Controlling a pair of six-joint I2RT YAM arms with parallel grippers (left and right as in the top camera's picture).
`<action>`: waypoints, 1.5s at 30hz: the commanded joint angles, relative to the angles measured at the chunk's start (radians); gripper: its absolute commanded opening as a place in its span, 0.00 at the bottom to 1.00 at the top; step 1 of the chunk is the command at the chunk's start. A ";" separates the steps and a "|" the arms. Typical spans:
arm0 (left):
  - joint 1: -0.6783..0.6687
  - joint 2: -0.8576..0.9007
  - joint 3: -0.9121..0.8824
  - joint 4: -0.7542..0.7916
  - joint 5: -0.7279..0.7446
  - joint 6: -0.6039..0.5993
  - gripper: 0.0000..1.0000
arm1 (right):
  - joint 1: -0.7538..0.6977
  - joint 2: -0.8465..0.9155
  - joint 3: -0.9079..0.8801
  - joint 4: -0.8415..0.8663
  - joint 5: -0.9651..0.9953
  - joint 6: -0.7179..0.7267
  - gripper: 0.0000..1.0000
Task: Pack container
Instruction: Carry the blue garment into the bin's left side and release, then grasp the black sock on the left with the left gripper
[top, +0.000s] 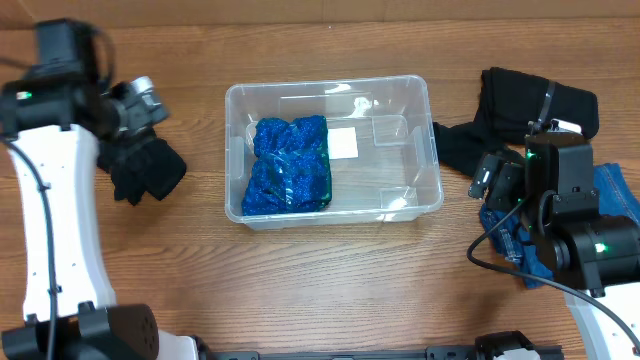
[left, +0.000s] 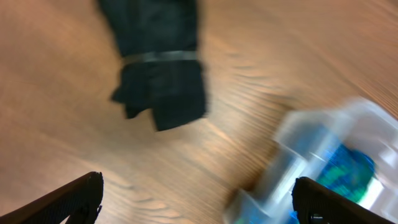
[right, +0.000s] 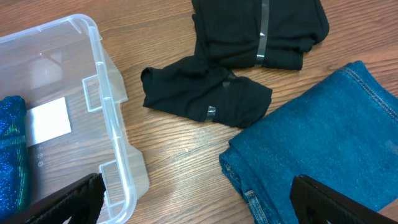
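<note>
The clear plastic container (top: 415, 205) sits mid-table with a shiny blue garment (top: 289, 165) in its left half and a white label (top: 342, 143) on its base. It also shows in the right wrist view (right: 106, 118) and blurred in the left wrist view (left: 292, 140). My left gripper (left: 196, 202) is open and empty, above bare wood between a black garment (left: 163, 68) and the container. My right gripper (right: 196, 199) is open and empty, over the wood between the container and folded blue jeans (right: 323, 143).
A black garment (top: 148, 170) lies left of the container by my left arm. Two more black garments (top: 530, 105) lie at the right rear, also in the right wrist view (right: 208, 93). The jeans (top: 615, 195) lie partly under my right arm.
</note>
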 joint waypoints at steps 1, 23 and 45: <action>0.167 0.078 -0.115 0.019 0.127 0.042 1.00 | -0.004 -0.005 0.025 0.005 0.001 -0.003 1.00; 0.325 0.478 -0.273 0.509 0.461 0.332 1.00 | -0.004 -0.005 0.025 0.006 0.001 -0.003 1.00; 0.140 0.005 -0.258 0.340 0.636 0.347 0.04 | -0.004 -0.001 0.025 0.008 0.001 -0.003 1.00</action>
